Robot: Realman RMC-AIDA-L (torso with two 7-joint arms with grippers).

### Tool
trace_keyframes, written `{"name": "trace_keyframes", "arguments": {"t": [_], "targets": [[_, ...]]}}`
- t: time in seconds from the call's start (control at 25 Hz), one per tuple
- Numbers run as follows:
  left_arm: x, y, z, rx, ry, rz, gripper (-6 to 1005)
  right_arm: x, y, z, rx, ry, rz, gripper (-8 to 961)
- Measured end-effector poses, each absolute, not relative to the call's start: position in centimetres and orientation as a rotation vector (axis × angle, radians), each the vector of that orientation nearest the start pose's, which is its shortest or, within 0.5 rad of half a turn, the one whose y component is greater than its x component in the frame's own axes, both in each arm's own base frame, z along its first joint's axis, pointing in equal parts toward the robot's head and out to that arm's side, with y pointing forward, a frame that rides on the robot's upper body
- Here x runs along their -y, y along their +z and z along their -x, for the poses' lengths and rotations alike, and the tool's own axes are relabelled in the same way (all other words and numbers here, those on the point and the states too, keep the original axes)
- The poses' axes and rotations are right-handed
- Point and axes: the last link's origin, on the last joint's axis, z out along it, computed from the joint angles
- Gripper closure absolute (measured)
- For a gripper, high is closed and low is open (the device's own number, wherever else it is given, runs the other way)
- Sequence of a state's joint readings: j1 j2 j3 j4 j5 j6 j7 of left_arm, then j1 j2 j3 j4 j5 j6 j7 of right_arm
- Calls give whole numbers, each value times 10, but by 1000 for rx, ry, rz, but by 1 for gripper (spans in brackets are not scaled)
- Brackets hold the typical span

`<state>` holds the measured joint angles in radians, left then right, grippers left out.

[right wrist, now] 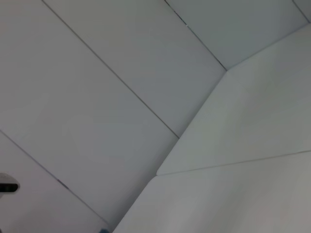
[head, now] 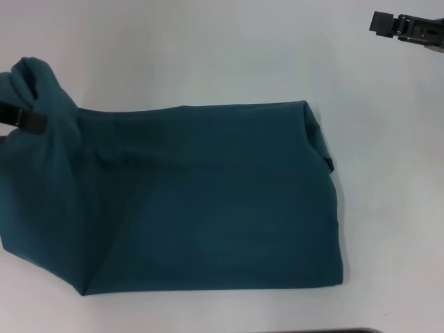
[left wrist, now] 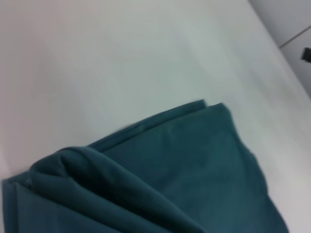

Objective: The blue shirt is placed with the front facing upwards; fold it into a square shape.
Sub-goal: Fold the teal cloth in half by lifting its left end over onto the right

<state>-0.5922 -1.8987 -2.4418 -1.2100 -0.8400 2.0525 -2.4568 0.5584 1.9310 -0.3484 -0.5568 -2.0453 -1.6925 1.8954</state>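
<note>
White tabletop [head: 208, 48] w/ blue shirt [head: 208, 201] laid mid-table, plain side up, already partly folded.
Left gripper [head: 21, 119] at far-left edge, clenched on shirt's bunched far-left corner, lifted off table, prob to carry it over for next fold. Right gripper [head: 409, 29] parked far right, well apart from shirt; can't tell whether it's open.
</note>
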Motion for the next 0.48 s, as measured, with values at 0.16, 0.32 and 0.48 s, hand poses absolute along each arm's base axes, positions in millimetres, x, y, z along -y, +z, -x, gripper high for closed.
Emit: {"name": "trace_keyframes", "arguments": {"t": [0.16, 0.32, 0.48], "targets": [[-326, 128, 221, 1495, -91, 2649, 961, -341, 81, -287, -1347, 1037, 2370, 165], [-330, 120, 211, 1486, -106, 2675, 961, -342, 82, -287, -1343, 1037, 2371, 168], [-333, 109, 199, 1471, -98, 2712, 962, -343, 83, -287, -1341, 1035, 2371, 171]]}}
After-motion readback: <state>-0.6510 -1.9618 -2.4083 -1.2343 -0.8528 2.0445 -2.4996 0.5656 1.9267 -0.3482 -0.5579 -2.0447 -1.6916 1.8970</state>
